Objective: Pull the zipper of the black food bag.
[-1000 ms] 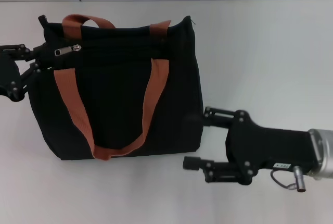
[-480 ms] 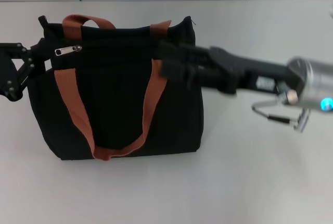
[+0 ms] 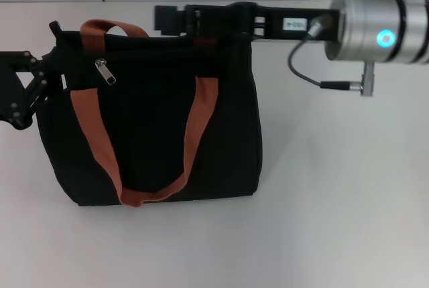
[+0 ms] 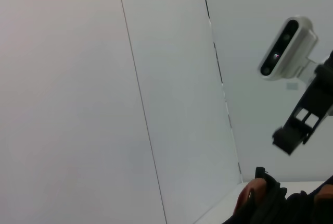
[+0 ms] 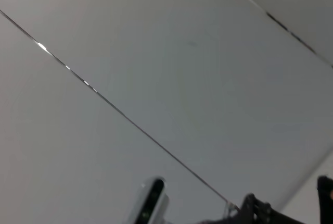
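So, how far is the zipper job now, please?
Nothing looks done: the zipper pull sits near the left end of the black food bag, ungrasped. In hand: the left tool is against the bag's left edge, and the right tool reaches over the bag's top rim. Left: grasping the pull and sliding it along.

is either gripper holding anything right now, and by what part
The left gripper pinches the black bag at its upper left corner. The right gripper is above the bag's top edge, with no visible hold.
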Controlling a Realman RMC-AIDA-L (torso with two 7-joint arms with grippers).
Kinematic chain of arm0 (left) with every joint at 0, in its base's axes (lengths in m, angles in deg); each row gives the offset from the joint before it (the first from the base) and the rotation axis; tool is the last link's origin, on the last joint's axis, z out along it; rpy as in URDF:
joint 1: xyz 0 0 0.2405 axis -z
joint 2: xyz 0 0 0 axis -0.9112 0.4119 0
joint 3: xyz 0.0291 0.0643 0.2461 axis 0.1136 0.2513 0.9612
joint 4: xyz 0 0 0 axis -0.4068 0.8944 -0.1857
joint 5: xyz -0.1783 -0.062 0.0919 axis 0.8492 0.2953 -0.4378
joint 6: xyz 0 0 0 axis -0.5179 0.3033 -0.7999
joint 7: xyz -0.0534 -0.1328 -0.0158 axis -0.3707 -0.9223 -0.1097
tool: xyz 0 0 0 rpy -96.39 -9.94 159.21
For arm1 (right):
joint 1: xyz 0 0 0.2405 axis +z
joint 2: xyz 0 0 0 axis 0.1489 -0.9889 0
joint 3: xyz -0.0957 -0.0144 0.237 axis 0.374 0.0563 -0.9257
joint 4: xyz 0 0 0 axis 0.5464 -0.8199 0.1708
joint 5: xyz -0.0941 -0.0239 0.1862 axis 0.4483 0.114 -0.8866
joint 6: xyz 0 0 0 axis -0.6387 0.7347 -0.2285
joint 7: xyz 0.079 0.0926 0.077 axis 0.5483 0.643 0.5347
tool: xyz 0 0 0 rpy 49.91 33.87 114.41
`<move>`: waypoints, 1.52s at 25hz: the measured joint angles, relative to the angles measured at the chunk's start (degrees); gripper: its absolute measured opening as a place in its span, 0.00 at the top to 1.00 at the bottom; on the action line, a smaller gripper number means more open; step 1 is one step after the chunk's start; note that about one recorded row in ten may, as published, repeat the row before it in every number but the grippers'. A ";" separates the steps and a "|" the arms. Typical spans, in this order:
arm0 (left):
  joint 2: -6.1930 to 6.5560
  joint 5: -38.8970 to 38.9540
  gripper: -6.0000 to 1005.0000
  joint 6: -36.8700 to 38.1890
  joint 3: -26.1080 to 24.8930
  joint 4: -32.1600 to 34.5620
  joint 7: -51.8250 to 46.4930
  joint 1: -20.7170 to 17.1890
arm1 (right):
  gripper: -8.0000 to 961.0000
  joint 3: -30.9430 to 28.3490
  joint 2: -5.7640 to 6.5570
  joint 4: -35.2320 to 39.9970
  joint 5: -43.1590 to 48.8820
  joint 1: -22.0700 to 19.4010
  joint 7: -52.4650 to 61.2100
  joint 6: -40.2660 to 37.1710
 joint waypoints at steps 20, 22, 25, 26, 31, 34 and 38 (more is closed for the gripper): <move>-0.30 0.44 0.97 -0.19 0.12 -0.05 -2.93 1.66 | 0.26 12.39 0.25 8.30 9.13 9.31 14.52 10.32; -0.26 0.44 0.97 -0.13 0.13 -0.04 -3.39 1.86 | 0.31 12.53 0.23 8.19 9.57 9.86 14.78 10.49; -0.20 0.43 0.97 -0.03 0.21 -0.05 -3.90 2.16 | 0.39 12.62 0.16 8.19 10.82 10.29 15.58 11.59; -0.18 0.43 0.97 0.03 0.30 -0.05 -4.08 2.25 | 0.40 12.75 0.13 8.22 11.13 10.39 15.70 12.04; -0.10 0.42 0.97 0.15 0.43 -0.04 -4.49 2.63 | 0.46 14.25 0.02 8.39 11.37 10.58 15.75 13.49; -0.18 0.42 0.97 0.17 0.44 -0.04 -4.55 2.88 | 0.46 15.27 -0.11 8.47 11.38 10.82 15.75 14.39; -0.13 0.41 0.97 0.55 0.49 -0.05 -5.50 3.29 | 0.48 16.79 -0.24 8.30 11.32 11.59 15.75 16.36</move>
